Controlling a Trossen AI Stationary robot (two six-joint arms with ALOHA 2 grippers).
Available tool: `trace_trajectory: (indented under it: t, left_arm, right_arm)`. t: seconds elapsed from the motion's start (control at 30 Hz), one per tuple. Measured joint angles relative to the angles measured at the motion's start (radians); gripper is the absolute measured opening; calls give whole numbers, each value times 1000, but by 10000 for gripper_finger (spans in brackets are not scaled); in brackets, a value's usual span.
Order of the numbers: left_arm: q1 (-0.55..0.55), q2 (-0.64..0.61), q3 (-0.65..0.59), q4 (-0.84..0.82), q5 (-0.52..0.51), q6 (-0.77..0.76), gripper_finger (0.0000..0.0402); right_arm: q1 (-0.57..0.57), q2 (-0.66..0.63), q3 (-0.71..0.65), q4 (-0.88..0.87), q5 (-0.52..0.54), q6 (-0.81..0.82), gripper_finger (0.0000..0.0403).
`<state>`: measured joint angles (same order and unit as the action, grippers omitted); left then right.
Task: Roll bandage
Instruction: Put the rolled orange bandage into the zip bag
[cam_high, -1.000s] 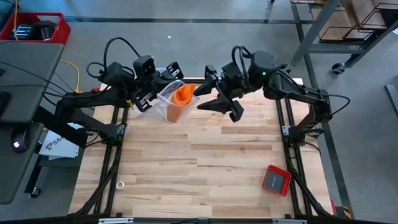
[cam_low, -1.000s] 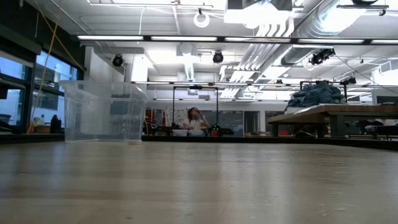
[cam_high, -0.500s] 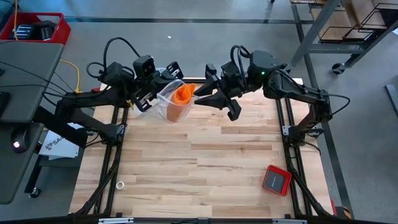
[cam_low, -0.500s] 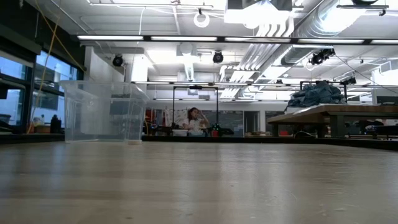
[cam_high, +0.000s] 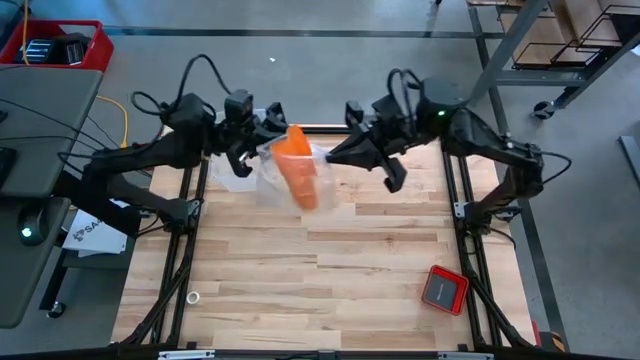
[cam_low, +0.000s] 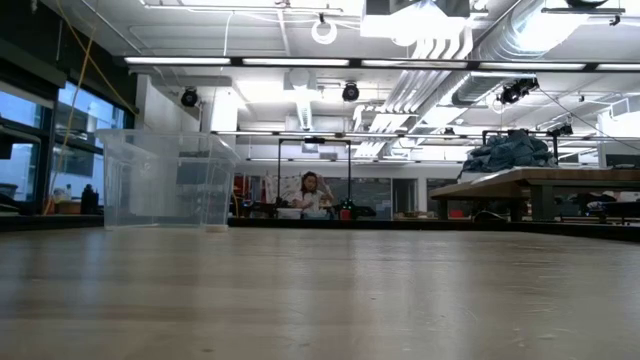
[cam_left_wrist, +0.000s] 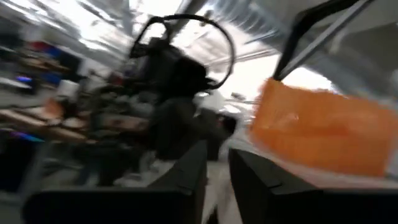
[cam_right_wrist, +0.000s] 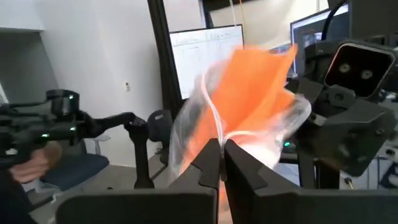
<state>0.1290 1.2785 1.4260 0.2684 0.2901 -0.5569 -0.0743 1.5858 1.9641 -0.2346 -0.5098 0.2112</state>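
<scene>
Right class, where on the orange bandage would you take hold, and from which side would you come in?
Probably the free lower end of the bandage, reached from the table's open near side. It hangs as a band inside a clear plastic bag held up between the left gripper and the right gripper, which is shut on the bag's edge. Both crowd the top, so the loose end seems easiest.

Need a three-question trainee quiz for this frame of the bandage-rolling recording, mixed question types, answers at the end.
1. True or false: the bandage is lying flat on the wooden table.
2. What surrounds the orange bandage? A) clear plastic bag B) cardboard box C) metal tin
3. Which gripper has its fingers pinched shut on the bag's plastic, the left gripper or the right gripper?

Key: 1 false, it is held up between the arms; 2 A; 3 right.
</scene>
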Motion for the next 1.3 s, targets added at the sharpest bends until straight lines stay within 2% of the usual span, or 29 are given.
trace_trajectory:
  t: [0.27, 0.5, 0.6, 0.73, 0.97, 1.07, 1.3]
  left_arm:
    - [65, -108, 0, -298, -175, 187, 138]
    - [107, -214, 0, -609, -300, 252, 169]
    - [93, -227, 0, -599, -293, 221, 175]
    - [39, -201, 1, -499, -234, 195, 177]
    - [-37, -127, 1, -473, -249, 328, 177]
    - [-45, -109, 1, -454, -236, 342, 178]
    - [-46, -172, 0, -478, -222, 342, 178]
  right_arm:
    - [-4, -82, 0, -127, 50, -8, 1]
    - [-4, -140, 0, -256, 185, -11, 0]
    - [-4, -141, 0, -263, 206, -1, 0]
    - [-8, -130, 0, -260, 215, 17, 0]
    - [-13, -113, 0, -263, 215, 35, 0]
    - [-13, -114, 0, -261, 215, 35, 0]
    - [-13, -130, 0, -264, 212, 35, 0]
